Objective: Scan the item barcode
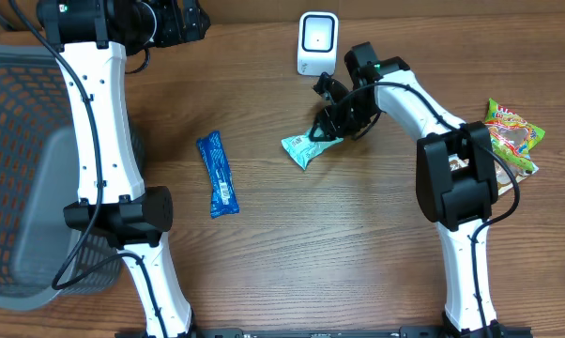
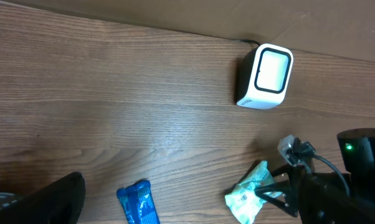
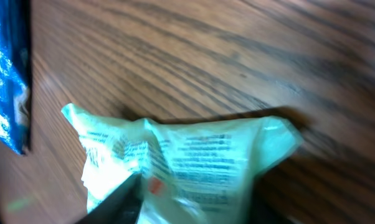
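The right claw (image 1: pixel 325 131) was closing on one end of the pale green packet (image 1: pixel 304 148), which jutted from it low at the tabletop (image 1: pixel 292 244). The white scanner (image 1: pixel 317 42) stood near, beyond this claw. The left claw (image 1: pixel 196 23) hung released, well apart.

grey basket (image 1: pixel 10 113) left | blue packet (image 1: pixel 218 175) centre | colourful packet (image 1: pixel 513 136) right

Tabletop (image 1: pixel 358 244) was brown wood with clear grain, smooth, with a faint sheen. The scanner (image 1: pixel 317 42) was glossy white plastic with a shiny face. The mint-green packet (image 1: pixel 304 148) looked like thin crinkled plastic film, and the blue wrapper (image 1: pixel 218 175) was glossier, kinda foil-ish. Basket (image 1: pixel 10 141) was matt grey plastic mesh.
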`<action>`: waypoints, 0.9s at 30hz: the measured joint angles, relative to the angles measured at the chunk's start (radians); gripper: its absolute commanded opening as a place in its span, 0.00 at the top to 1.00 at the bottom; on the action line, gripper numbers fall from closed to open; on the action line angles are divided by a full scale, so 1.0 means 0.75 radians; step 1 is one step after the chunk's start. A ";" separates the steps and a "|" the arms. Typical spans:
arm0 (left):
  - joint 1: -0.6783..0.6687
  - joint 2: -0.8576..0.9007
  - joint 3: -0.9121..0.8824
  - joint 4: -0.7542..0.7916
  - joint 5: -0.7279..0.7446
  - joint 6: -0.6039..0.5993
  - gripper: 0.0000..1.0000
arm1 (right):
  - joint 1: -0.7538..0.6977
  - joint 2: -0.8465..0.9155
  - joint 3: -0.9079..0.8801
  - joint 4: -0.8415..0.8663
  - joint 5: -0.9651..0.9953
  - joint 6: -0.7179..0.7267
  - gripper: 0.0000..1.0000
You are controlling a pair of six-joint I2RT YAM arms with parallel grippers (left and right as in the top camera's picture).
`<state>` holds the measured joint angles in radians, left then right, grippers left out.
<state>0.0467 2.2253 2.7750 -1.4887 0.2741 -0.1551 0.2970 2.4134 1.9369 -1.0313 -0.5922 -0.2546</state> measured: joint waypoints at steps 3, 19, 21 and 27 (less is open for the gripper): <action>0.000 0.000 0.000 0.000 0.001 0.000 0.00 | -0.017 0.003 -0.003 -0.020 -0.057 0.001 0.84; 0.000 0.000 0.000 0.000 0.000 0.000 0.00 | -0.127 -0.045 0.309 -0.371 -0.332 0.046 0.96; 0.000 0.000 0.000 -0.001 0.000 0.000 0.00 | -0.136 -0.100 0.334 -0.338 -0.315 0.056 0.96; 0.000 0.000 0.000 0.000 0.001 0.000 0.01 | -0.140 -0.355 0.356 -0.234 -0.216 0.060 0.96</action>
<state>0.0467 2.2253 2.7750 -1.4887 0.2745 -0.1551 0.1917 2.1475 2.2036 -1.2072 -0.7540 -0.2100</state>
